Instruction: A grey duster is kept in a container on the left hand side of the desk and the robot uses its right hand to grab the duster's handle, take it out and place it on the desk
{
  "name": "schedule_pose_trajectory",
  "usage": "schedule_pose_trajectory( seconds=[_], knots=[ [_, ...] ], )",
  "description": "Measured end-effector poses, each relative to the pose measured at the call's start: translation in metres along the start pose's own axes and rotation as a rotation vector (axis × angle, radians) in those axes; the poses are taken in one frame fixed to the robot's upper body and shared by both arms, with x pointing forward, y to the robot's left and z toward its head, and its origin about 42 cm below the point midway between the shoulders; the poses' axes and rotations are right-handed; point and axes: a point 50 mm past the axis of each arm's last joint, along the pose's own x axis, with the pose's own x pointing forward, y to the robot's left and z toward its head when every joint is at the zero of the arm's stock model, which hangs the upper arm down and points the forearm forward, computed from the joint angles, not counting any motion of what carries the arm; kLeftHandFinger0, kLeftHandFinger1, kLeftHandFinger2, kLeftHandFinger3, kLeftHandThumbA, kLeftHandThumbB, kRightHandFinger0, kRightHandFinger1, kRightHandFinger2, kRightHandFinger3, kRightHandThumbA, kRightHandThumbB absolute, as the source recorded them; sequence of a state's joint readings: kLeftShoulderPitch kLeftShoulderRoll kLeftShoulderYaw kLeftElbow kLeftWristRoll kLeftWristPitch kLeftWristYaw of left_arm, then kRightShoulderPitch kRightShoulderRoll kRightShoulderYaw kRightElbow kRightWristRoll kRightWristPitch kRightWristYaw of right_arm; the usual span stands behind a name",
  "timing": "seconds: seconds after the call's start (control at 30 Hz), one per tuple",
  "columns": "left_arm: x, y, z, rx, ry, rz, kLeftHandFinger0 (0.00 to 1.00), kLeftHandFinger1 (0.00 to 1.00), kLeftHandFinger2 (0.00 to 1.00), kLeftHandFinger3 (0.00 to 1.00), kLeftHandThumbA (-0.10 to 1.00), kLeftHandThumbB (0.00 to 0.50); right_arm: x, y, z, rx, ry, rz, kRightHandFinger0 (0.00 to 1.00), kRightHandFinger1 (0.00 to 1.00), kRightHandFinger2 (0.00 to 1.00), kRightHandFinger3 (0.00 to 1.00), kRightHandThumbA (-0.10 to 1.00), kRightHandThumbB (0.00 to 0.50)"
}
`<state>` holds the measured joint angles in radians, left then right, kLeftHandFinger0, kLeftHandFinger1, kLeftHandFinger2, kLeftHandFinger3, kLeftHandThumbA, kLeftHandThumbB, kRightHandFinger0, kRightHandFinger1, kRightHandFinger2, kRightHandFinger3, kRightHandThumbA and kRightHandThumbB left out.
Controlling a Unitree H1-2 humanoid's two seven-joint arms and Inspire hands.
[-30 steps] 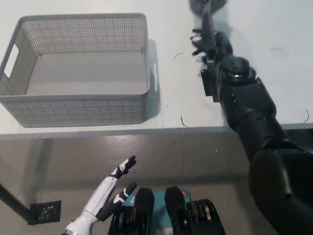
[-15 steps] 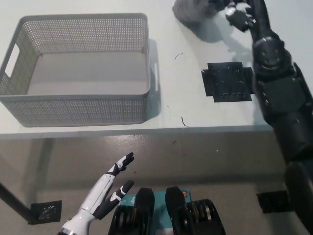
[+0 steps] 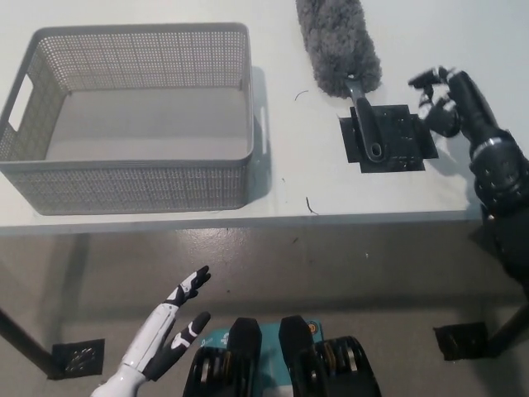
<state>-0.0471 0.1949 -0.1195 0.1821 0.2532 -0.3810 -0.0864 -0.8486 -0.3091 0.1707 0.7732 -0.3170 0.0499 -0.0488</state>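
The grey duster (image 3: 339, 45) lies on the white desk (image 3: 289, 186), right of the basket. Its fluffy head points to the far edge and its black handle (image 3: 364, 124) rests across a black square mat (image 3: 388, 138). The grey mesh container (image 3: 132, 116) stands at the desk's left with nothing in it. My black right hand (image 3: 442, 101) hovers just right of the mat, fingers apart, holding nothing and clear of the handle. My white left hand (image 3: 169, 331) rests open below the desk edge at lower left.
A few small dark threads lie on the desk between the basket and the mat (image 3: 309, 204). A black plate (image 3: 80, 358) sits on the floor at lower left, and another black plate (image 3: 461, 339) at lower right.
The duster now lies on the desk with its handle over the mat. My right hand has let go of it and drawn back to the right. The left hand barely moved.
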Motion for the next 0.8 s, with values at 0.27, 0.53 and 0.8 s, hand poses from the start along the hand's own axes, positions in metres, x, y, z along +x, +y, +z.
schedule_pose_trajectory(
  seconds=[0.27,0.53,0.8],
  knots=[
    [-0.003,0.001,-0.001,-0.004,0.008,0.008,1.0,1.0,1.0,1.0,0.98,0.154,-0.021,-0.029,-0.031,-0.043,0.011,-0.035,0.43,0.52,0.72,0.72,0.48,0.196],
    [-0.005,-0.001,-0.004,-0.007,0.022,0.005,1.0,1.0,1.0,1.0,1.0,0.159,-0.061,-0.033,-0.023,0.042,-0.103,-0.055,1.0,1.0,1.0,1.0,1.0,0.318],
    [-0.007,-0.002,-0.008,-0.011,0.038,0.0,1.0,1.0,1.0,1.0,0.99,0.156,-0.117,-0.02,-0.023,0.132,-0.187,-0.052,1.0,1.0,1.0,1.0,1.0,0.498]
  ],
)
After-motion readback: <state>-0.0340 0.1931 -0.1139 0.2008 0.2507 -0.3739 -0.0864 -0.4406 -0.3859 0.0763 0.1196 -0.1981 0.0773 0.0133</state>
